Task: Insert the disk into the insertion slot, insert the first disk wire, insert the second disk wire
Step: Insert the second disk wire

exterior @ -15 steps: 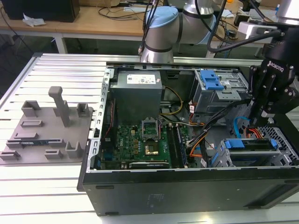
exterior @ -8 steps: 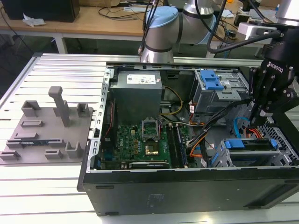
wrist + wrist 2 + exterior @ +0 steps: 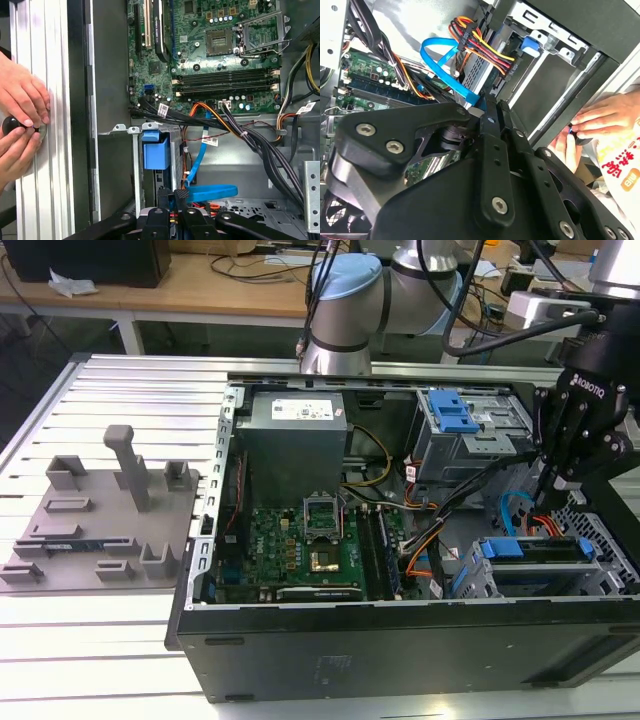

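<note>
Ribbed metal tabletop [image 3: 120, 640] carries the open computer case [image 3: 400, 640], lying on its side toward the exterior view's right, with a grey parts tray [image 3: 100, 530] near the opposite edge. You can count the first step as done: the disk [image 3: 535, 548] in its blue frame sits inside the slot [image 3: 600, 540] at the near corner of the case. The light-blue cable [image 3: 440, 55] rises in a loop just beside that cage and does not look plugged in yet. The red and orange wires [image 3: 482, 47] run up against the back of the drive cage, but you cannot tell from here whether their plug is seated, so treat both wire steps as open.

Your hand [image 3: 177, 196] hangs over the cage, its two fingers [image 3: 492, 130] drawn almost together, and they appear to pinch the small dark plug at the end of the light-blue cable, just above the back of the disk. A person's hands [image 3: 20, 110] rest on the tabletop edge beside the case, well apart from your hand
</note>
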`<state>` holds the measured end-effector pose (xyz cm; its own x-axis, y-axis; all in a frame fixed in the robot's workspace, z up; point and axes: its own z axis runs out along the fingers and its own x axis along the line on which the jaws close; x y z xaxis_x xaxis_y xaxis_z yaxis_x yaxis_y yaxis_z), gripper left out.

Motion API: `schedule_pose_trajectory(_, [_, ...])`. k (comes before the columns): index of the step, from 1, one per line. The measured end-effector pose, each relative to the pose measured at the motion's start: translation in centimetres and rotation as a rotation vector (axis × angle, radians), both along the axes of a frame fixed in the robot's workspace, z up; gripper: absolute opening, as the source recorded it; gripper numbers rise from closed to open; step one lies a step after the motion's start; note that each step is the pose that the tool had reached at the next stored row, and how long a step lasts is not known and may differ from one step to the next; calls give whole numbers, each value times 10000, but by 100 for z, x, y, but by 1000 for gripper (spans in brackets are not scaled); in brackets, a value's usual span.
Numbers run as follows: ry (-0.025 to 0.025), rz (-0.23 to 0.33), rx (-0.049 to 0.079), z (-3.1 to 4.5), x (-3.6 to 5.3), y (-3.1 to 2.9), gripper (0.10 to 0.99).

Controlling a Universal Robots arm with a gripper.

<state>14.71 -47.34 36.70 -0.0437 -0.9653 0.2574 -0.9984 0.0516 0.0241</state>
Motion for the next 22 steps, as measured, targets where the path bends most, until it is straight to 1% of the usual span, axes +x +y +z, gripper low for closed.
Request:
schedule_pose_trajectory(1, [0, 0, 9, -3, 0, -5, 161])
schedule_pose_trajectory(3, [-10, -1, 71, -3, -1, -32, 161])
schedule_pose_trajectory(5, [-37, 0, 214, -3, -1, -71, 161])
schedule_pose_trajectory(7, [-64, -1, 471, -4, -1, -113, 161])
schedule_pose_trajectory(8, [-94, -1, 678, -4, -1, -145, 161])
schedule_pose_trajectory(9, [-132, -1, 848, -3, -1, -173, 161])
schedule_pose_trajectory(10, [-199, 1, 1049, -4, -1, -213, 161])
schedule_pose_trajectory(12, [-257, 3, 1217, -4, -1, -255, 161])
schedule_pose_trajectory(13, [-278, 3, 1308, -5, -1, -274, 161])
schedule_pose_trajectory(14, [-296, 4, 1435, -5, 0, -301, 161])
schedule_pose_trajectory(15, [-318, 1, 1617, -7, -1, -339, 161])
schedule_pose_trajectory(16, [-335, 0, 1792, -9, -1, -375, 161])
schedule_pose_trajectory(18, [-347, -2, 1971, -14, -1, -422, 161])
schedule_pose_trajectory(20, [-350, -5, 2187, -52, -2, -498, 161])
schedule_pose_trajectory(21, [-349, -6, 2272, -68, -3, -503, 161])
schedule_pose_trajectory(22, [-349, -5, 2427, -79, -3, -508, 161])
